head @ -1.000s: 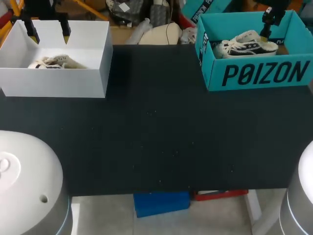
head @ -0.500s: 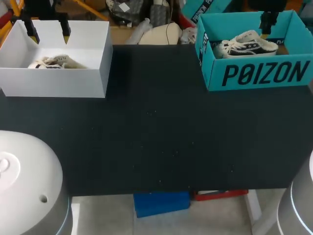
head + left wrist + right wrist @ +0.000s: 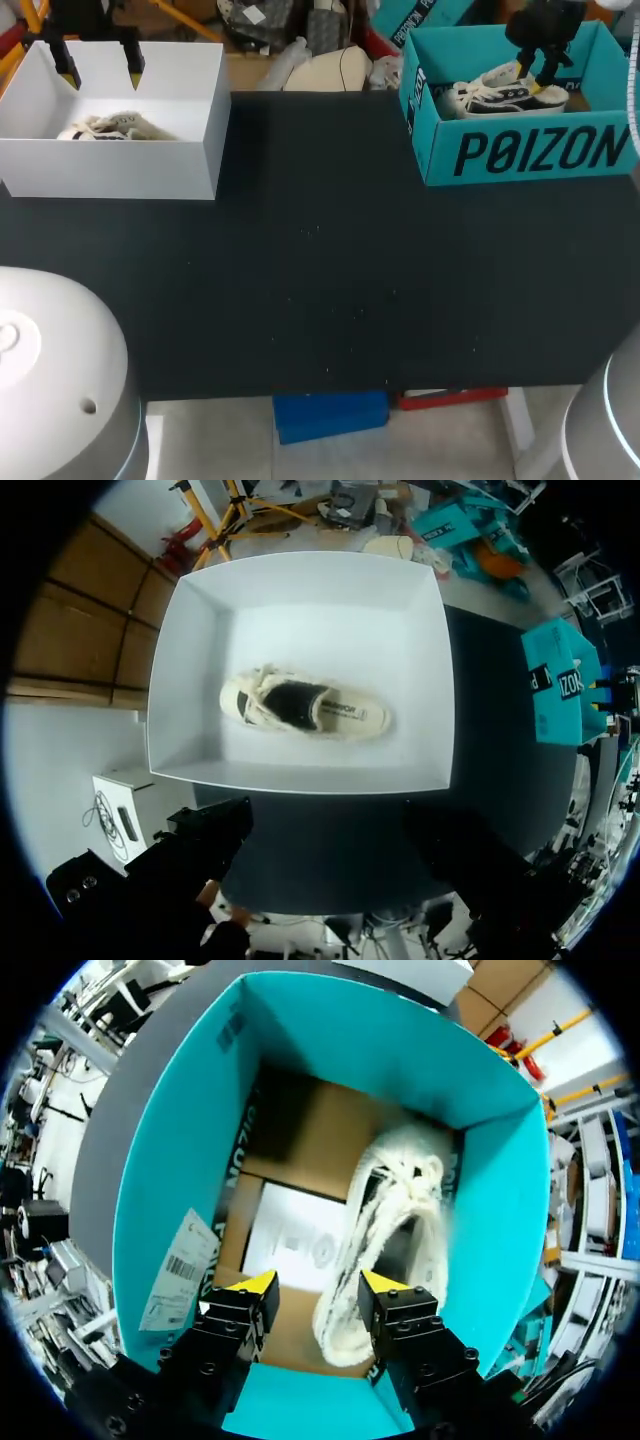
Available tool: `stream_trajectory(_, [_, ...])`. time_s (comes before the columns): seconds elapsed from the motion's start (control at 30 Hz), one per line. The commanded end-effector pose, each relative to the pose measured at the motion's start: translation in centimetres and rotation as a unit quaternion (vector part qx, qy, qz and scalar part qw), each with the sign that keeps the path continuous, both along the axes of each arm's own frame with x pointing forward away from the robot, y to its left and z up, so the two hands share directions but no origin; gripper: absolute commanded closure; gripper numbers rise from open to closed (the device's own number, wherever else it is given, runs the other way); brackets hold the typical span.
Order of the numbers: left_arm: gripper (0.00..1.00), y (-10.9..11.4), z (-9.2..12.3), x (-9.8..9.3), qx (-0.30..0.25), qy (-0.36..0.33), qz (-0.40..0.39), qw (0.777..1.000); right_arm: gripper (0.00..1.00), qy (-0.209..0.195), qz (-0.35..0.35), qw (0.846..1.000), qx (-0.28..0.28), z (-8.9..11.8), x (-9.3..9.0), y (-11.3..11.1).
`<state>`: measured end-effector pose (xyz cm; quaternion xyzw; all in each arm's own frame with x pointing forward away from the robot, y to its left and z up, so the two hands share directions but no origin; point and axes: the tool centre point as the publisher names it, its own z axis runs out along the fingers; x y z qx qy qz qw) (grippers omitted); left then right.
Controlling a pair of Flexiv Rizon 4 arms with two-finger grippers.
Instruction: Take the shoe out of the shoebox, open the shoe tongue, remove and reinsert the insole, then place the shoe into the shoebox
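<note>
Right fingers (image 3: 258,1284) parted, empty, over the shoe (image 3: 402,1192) in the lettered, barcode-stickered teal shoebox (image 3: 165,1150); left fingers (image 3: 134,62) spread, empty

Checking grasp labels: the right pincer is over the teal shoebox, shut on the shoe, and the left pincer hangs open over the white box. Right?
No: the right pincer is over the teal shoebox but open, not shut on the shoe, as the right wrist view shows; the left pincer hangs open over the white box.

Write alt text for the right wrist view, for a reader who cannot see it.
The right gripper, fingers open, hangs over a teal shoebox, above one end of a white-laced shoe. The shoe lies inside beside a white sheet.
</note>
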<state>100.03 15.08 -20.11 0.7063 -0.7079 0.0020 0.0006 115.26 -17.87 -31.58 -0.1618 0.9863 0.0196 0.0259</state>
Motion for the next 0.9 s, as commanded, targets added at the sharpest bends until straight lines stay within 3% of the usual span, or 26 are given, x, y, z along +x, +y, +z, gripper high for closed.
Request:
stream_trajectory(0.03, [0.0, 0.0, 0.1, 0.0, 0.001, 0.001, 0.0, 1.0, 0.51, 0.058, -0.01, 0.998, -0.015, -2.1, 3.4, -0.1])
stream_trajectory(0.13, [0.0, 0.0, 0.1, 0.0, 0.001, 0.001, 0.0, 1.0, 0.53, 0.062, -0.032, 0.997, -0.019, -2.6, 4.1, -0.4])
stream_trajectory(0.2, [0.0, 0.0, 0.1, 0.0, 0.001, 0.001, 0.0, 1.0, 0.61, 0.065, -0.046, 0.997, -0.023, -2.9, 4.3, -0.4])
stream_trajectory(0.37, [0.0, 0.0, 0.1, 0.0, 0.001, 0.001, 0.0, 1.0, 0.71, 0.081, -0.073, 0.993, -0.037, -3.4, 4.1, 0.0])
stream_trajectory(0.67, [0.0, 0.0, 0.1, 0.0, 0.001, 0.001, 0.0, 1.0, 0.69, 0.075, -0.129, 0.987, -0.052, -4.3, 2.6, 0.4])
stream_trajectory(0.9, [0.0, 0.0, 0.1, 0.0, 0.001, 0.001, 0.0, 1.0, 0.74, 0.037, -0.169, 0.983, -0.068, -5.9, 3.0, -0.2])
